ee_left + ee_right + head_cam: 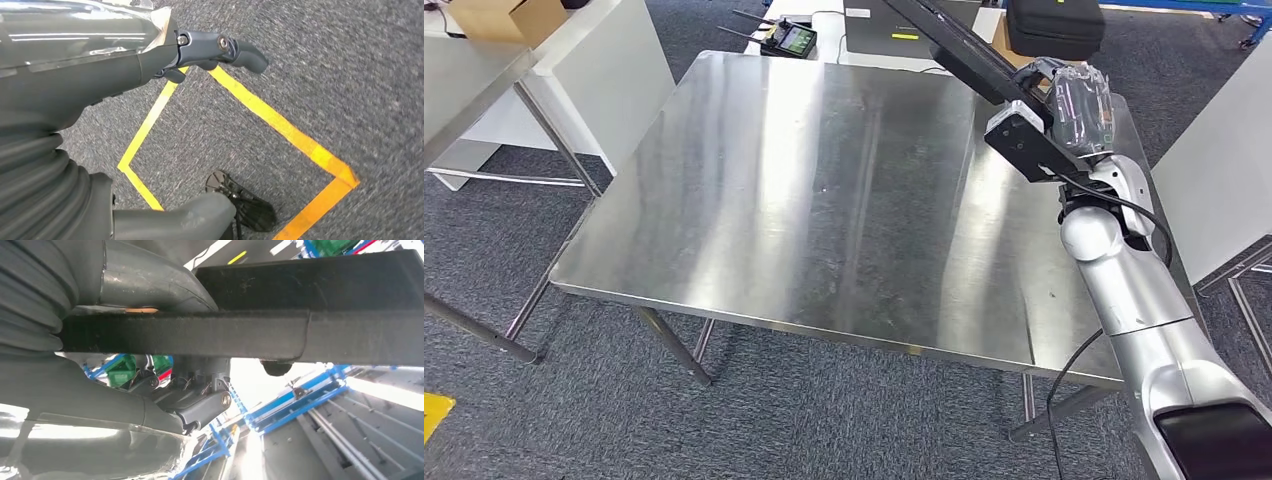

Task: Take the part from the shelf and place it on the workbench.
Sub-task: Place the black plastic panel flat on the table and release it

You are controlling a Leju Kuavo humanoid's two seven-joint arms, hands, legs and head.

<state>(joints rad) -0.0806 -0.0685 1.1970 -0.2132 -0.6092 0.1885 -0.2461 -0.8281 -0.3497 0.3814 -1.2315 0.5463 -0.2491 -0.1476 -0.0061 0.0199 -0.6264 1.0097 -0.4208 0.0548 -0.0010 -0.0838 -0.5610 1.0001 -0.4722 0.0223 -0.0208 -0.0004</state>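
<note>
A long black bar-shaped part (954, 45) slants above the far right corner of the steel workbench (804, 200). My right hand (1079, 100), under a clear plastic cover, grips the part near its lower end. In the right wrist view the part (300, 335) crosses the picture, clamped between the thumb and the darker fingers (200, 402). My left hand (75, 65) hangs over the grey carpet with its fingers (235, 50) apart from the thumb and nothing in it.
The workbench top is bare and shiny. Beyond its far edge lie a remote controller (789, 40) and a black case (1054, 25). A white table with a cardboard box (509, 15) stands at the left, a white panel (1224, 170) at the right. Yellow tape (280, 125) marks the carpet.
</note>
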